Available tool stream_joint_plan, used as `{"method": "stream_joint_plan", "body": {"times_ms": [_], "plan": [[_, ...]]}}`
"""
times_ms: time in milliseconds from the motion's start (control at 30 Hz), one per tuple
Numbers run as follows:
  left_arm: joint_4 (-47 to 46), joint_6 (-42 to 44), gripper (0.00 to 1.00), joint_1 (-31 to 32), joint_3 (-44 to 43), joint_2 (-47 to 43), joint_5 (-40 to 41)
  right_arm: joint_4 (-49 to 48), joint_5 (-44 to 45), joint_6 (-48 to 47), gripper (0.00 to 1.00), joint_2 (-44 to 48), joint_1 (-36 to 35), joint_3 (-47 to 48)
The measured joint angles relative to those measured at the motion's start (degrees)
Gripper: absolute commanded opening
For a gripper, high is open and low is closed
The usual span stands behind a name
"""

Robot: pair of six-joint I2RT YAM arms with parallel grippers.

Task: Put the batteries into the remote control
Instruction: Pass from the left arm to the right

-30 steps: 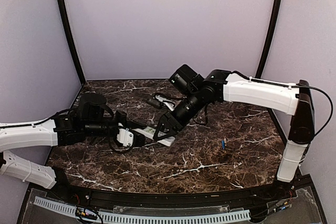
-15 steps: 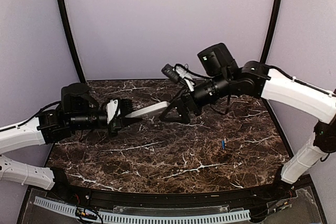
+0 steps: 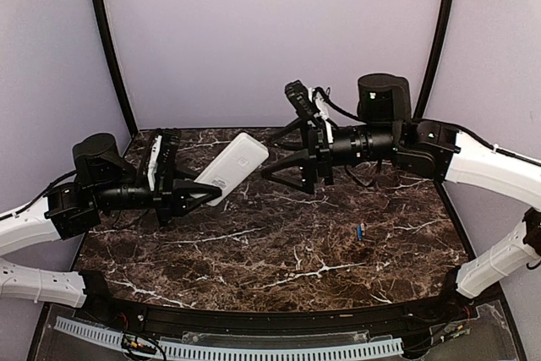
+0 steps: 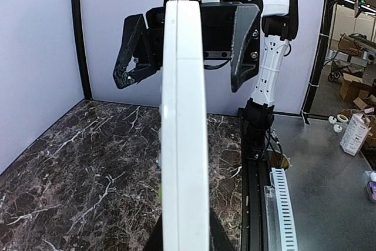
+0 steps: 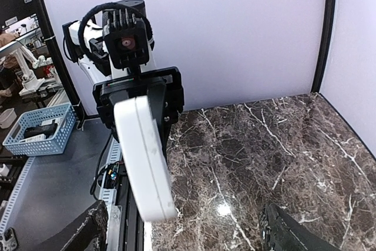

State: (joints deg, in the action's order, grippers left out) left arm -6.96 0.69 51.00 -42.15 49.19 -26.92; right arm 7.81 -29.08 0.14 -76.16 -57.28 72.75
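We see the left gripper pinching the remote control aloft at 10 o'clock (edge-on to its wrist camera). The right gripper gapes wide beside it, and a battery lies at 4 o'clock.

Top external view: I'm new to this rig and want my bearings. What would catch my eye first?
The white remote control is held in the air left of centre, with the left gripper clamped on its lower end. Facing it from the right, the right gripper hangs wide open, near the remote but not touching it. A small blue battery lies on the dark marble table toward the right.
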Motion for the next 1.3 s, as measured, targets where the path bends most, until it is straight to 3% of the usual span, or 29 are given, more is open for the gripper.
{"method": "stream_joint_plan", "body": {"times_ms": [200, 400, 533, 633, 1000, 1033, 1067, 1133, 1200, 1300], "plan": [[0.63, -2.6, 0.0, 0.0, 0.0, 0.31, -0.76, 1.16, -3.72, -1.6, 0.53, -7.04, -1.53, 7.17], [1.11, -4.13, 0.0, 0.0, 0.0, 0.66, -1.33, 1.73, -4.59, -2.27, 0.21, -8.11, -3.63, 7.69], [1.4, -4.48, 0.0, 0.15, 0.0, 1.31, -2.73, 2.67, -4.92, -2.4, 0.05, -8.24, -3.67, 7.69], [1.46, -4.52, 0.0, 0.15, 0.0, 1.36, -3.78, 3.08, -5.84, -2.49, 0.0, -8.17, -3.65, 7.69], [1.49, -4.44, 0.0, 0.15, 0.0, 1.51, -4.17, 2.97, -5.6, -2.12, 0.0, -8.11, -3.63, 7.45], [1.46, -4.48, 0.05, 0.15, 0.0, 1.51, -4.2, 2.93, -5.6, -1.99, 0.0, -8.09, -3.63, 7.45], [1.49, -4.55, 0.45, 0.15, 0.0, 1.51, -4.2, 2.91, -5.6, -1.88, 0.0, -8.09, -3.63, 7.43], [1.46, -4.48, 0.76, 0.15, 0.0, 1.46, -3.85, 2.89, -5.53, -1.53, 0.0, -8.09, -3.63, 7.43], [1.31, -4.09, 0.91, 0.17, 0.02, 1.33, -1.62, 2.8, -4.02, -0.11, 0.0, -8.11, -3.76, 7.43], [0.96, -1.55, 0.98, 0.15, 0.79, -0.46, 4.85, 2.91, -1.51, 3.23, 0.0, -8.17, -3.74, 7.43]]}}
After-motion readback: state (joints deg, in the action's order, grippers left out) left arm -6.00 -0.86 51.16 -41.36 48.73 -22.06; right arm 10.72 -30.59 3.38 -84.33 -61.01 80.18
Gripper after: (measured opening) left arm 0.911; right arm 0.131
